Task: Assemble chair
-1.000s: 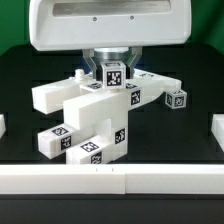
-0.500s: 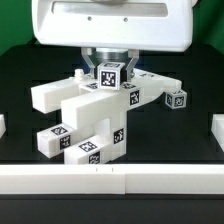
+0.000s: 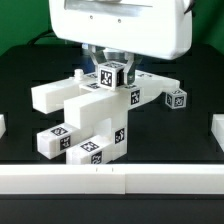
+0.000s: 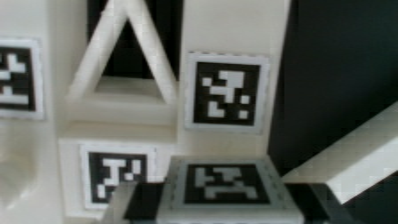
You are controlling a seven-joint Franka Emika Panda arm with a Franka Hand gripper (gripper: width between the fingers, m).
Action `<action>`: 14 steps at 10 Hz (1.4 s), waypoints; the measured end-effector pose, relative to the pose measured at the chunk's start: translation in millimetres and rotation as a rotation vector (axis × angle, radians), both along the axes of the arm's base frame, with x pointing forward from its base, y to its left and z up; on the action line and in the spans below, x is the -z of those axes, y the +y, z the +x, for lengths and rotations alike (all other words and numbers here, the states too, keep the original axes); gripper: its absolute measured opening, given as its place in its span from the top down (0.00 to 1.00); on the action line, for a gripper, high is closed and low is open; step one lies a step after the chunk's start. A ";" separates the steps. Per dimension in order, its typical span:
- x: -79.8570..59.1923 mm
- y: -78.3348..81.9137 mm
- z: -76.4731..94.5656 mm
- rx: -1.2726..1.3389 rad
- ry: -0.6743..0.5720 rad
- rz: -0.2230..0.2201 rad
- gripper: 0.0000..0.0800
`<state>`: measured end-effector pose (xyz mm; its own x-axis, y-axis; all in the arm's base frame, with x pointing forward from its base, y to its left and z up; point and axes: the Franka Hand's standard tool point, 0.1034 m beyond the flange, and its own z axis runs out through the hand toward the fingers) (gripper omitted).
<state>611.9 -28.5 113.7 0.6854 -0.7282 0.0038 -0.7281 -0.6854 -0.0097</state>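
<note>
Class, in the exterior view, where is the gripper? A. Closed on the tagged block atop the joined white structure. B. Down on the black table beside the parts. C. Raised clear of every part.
A: the gripper is shut on the tagged block atop the chair structure, gripping it from both sides.

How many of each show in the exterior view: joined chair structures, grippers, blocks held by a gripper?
Glossy white blocky plastic chair structure: 1
Two-finger robot gripper: 1
Tagged white plastic block held in that gripper: 1
Total: 3
</note>
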 end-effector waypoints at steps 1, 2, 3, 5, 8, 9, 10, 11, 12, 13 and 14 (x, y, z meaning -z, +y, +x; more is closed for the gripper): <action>0.1 2.2 0.2 0.091 0.000 0.004 0.66; 0.3 2.7 0.3 0.147 0.000 0.007 0.66; 0.6 3.0 0.3 0.199 0.000 0.010 0.66; 0.6 3.5 0.4 0.325 0.001 0.012 0.66; 0.7 5.4 0.6 0.513 0.003 0.024 0.66; 0.8 6.4 0.6 0.566 0.004 0.025 0.66; 1.0 7.0 0.6 0.604 0.005 0.027 0.66; 1.2 7.8 0.6 0.662 0.006 0.029 0.66; 1.6 8.2 0.4 0.665 0.007 0.028 0.56; 1.6 8.1 0.2 0.622 0.007 0.026 0.56; 1.6 8.6 0.2 0.577 0.007 0.026 0.33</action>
